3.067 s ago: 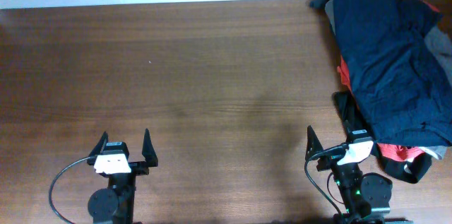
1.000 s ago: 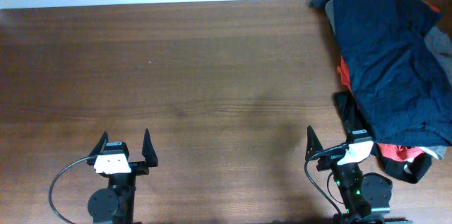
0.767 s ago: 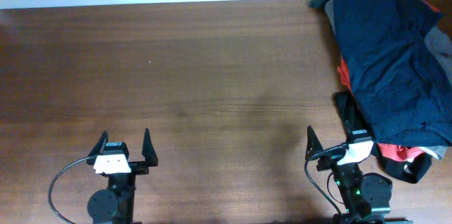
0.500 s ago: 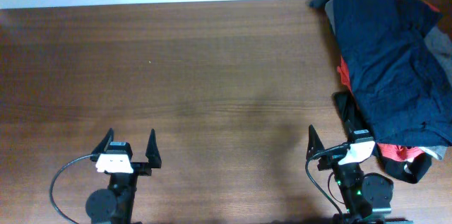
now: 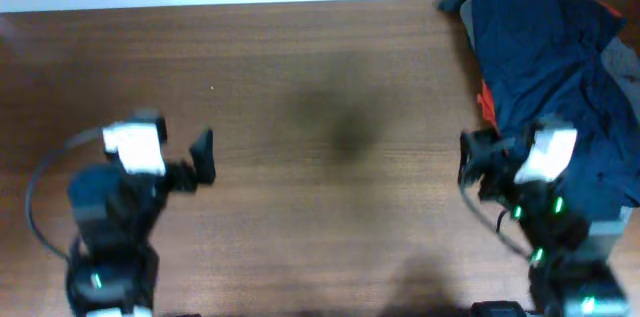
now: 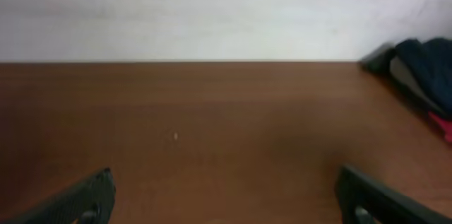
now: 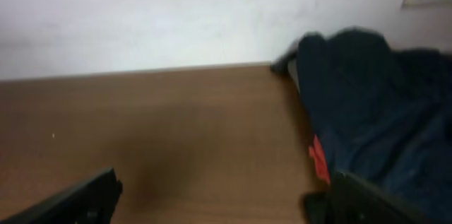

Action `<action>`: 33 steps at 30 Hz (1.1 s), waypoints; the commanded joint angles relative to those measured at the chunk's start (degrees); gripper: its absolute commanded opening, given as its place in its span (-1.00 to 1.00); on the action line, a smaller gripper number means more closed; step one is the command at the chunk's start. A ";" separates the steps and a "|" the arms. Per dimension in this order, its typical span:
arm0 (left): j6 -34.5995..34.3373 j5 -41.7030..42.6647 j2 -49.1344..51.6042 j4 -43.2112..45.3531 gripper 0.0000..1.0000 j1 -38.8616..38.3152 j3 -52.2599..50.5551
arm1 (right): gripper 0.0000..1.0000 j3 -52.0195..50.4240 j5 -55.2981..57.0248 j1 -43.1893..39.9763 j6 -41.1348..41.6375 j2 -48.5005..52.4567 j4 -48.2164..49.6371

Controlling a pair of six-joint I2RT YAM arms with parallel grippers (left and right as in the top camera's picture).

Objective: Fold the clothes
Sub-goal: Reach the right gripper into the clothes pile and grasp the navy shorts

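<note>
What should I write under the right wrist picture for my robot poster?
Open right pincer above the wooden table, facing the dark navy shorts heaped at its far right edge.

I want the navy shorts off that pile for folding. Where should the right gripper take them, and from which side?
Probably the left edge of the shorts, approached from the table side. They lie on top and that edge is exposed; pinch shallow to miss the red garment beneath.

A robot lab bench is indicated: a long brown wood-grain table (image 5: 300,77) is set against a plain white wall (image 6: 212,12) at 12 o'clock.
</note>
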 commanded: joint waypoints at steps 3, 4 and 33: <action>4.68 2.08 17.97 -11.72 0.98 0.11 20.02 | 0.98 21.57 1.97 0.26 0.20 18.64 -12.70; 4.68 2.12 21.27 -14.95 0.98 0.11 23.71 | 0.98 24.98 1.95 0.26 0.20 21.75 -15.37; 7.65 5.09 51.30 -27.71 0.99 -0.22 44.13 | 0.98 41.20 -3.04 -40.11 10.62 68.30 -19.39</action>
